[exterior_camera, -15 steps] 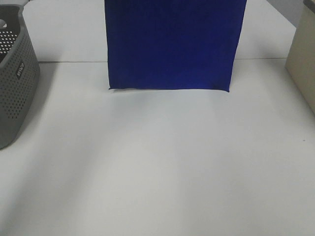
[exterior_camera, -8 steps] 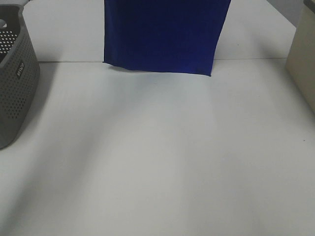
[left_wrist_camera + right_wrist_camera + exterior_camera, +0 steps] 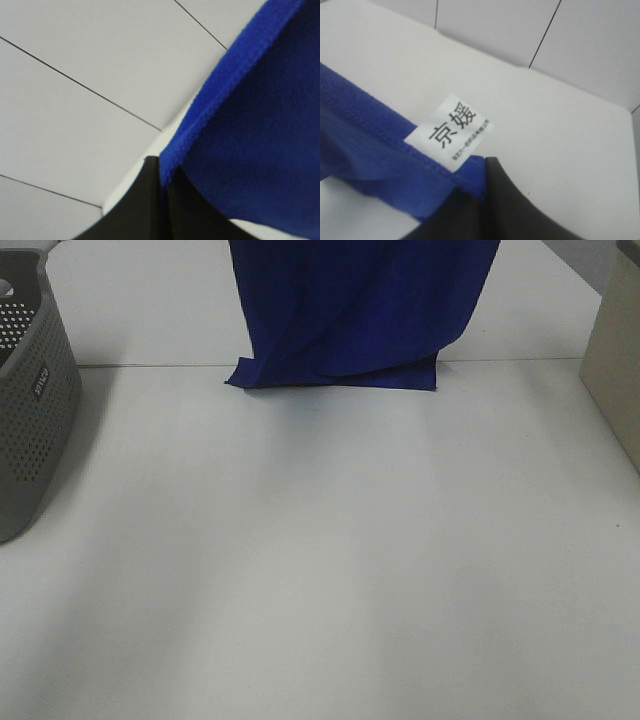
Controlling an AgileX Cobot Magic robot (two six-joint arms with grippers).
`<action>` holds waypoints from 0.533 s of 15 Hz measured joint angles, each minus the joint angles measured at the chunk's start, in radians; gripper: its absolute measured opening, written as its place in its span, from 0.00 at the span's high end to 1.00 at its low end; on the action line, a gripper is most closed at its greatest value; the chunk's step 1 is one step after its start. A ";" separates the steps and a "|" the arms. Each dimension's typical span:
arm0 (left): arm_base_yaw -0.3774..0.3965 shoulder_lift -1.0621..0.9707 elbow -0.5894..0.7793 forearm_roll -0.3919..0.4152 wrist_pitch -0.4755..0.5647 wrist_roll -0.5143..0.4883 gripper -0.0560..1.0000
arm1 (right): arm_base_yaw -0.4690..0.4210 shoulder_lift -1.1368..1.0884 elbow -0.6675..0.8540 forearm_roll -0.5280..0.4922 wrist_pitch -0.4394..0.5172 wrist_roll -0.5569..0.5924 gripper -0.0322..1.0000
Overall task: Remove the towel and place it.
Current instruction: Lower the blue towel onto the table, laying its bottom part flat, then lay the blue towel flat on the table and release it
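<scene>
Snugly, towel (image 3: 360,310) in left claw (image 3: 162,169) (right claw (image 3: 481,186) too)

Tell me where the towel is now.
In the exterior high view the towel hangs at top centre, its lower edge folded onto the white table, right of the grey basket.

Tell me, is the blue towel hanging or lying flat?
Mostly hanging: the towel drapes from above, only its bottom edge crumpled on the table.
</scene>
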 joint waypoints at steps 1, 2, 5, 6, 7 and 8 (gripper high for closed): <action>-0.004 -0.024 0.000 -0.055 0.132 0.022 0.95 | 0.000 -0.017 0.000 0.007 0.107 0.000 0.94; -0.004 -0.049 0.000 -0.109 0.233 0.036 0.95 | 0.000 -0.031 0.000 0.018 0.196 0.004 0.94; -0.004 -0.100 0.000 -0.201 0.423 0.037 0.95 | 0.000 -0.047 0.000 0.048 0.350 0.023 0.94; -0.004 -0.111 0.000 -0.209 0.429 0.015 0.95 | 0.000 -0.053 0.004 0.053 0.355 0.044 0.94; -0.004 -0.118 0.000 -0.222 0.431 0.001 0.95 | 0.000 -0.062 0.022 0.054 0.356 0.067 0.94; -0.004 -0.123 0.003 -0.232 0.431 -0.007 0.95 | 0.000 -0.071 0.035 0.054 0.356 0.083 0.94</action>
